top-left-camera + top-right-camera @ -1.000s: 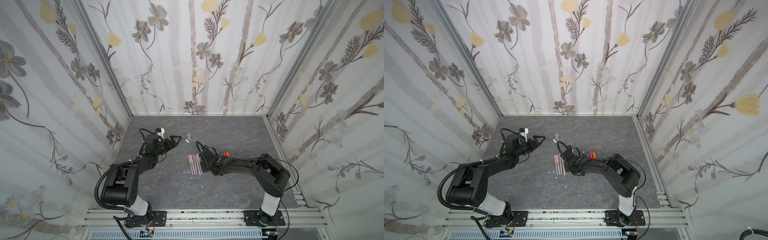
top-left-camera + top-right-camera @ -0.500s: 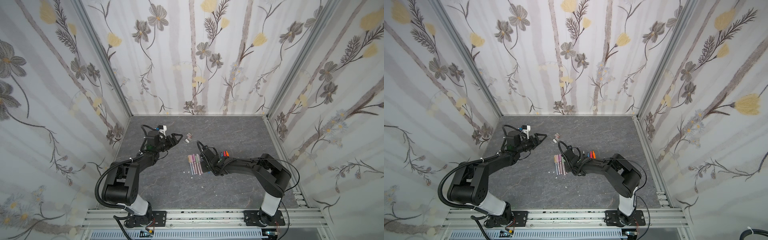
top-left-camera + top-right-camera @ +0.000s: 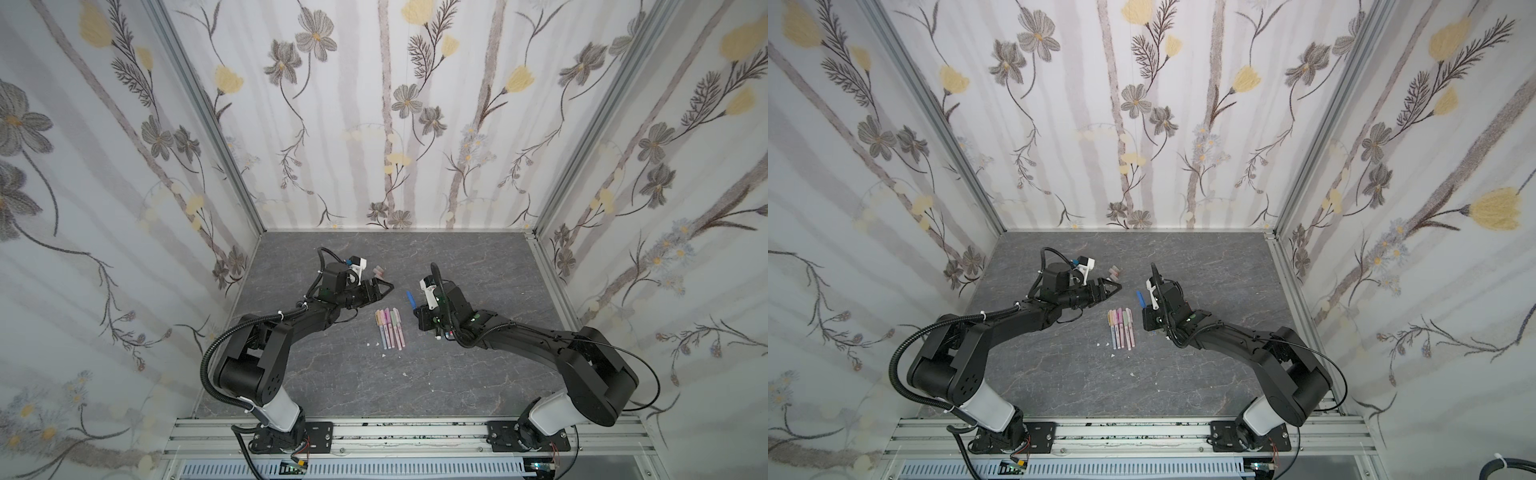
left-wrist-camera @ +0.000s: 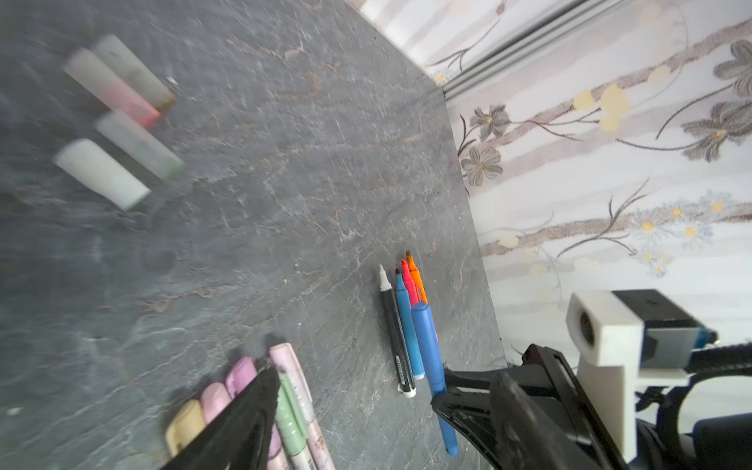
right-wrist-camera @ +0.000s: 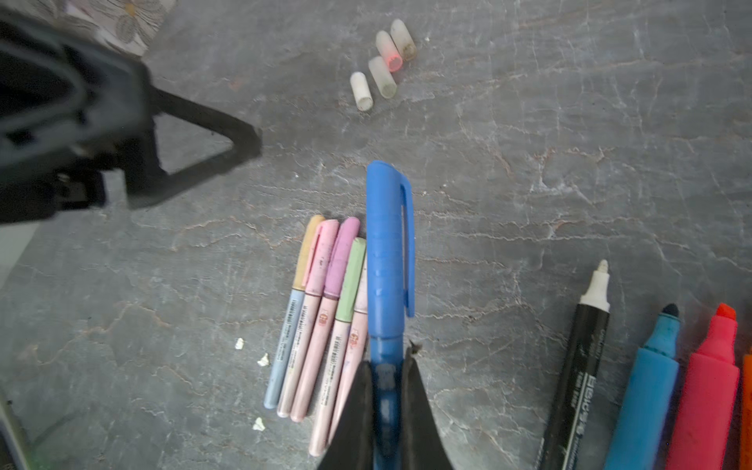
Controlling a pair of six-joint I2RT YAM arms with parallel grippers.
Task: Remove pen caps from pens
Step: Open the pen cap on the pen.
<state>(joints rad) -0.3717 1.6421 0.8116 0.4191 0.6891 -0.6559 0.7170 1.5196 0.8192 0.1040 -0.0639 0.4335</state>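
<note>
Well, over floral-walled grey tabletop (image 3: 332, 374), left hand (image 3: 388, 287) gapes; right hand (image 5: 388, 358) clamps blue pen (image 5: 386, 252).

Bright even light, faint soft shadows on the grey tabletop (image 3: 457, 266), my left wrist view motion-blurred over the pen caps (image 4: 138, 144), blue pen (image 5: 388, 244) crisp from my right wrist, top views bowed at edges.

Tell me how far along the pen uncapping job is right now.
Done: four uncapped pens lie in a row, with four loose caps farther back. In hand: the right gripper is shut on a capped blue pen; the left gripper is open nearby. Left: that cap plus five pastel pens, all capped.
</note>
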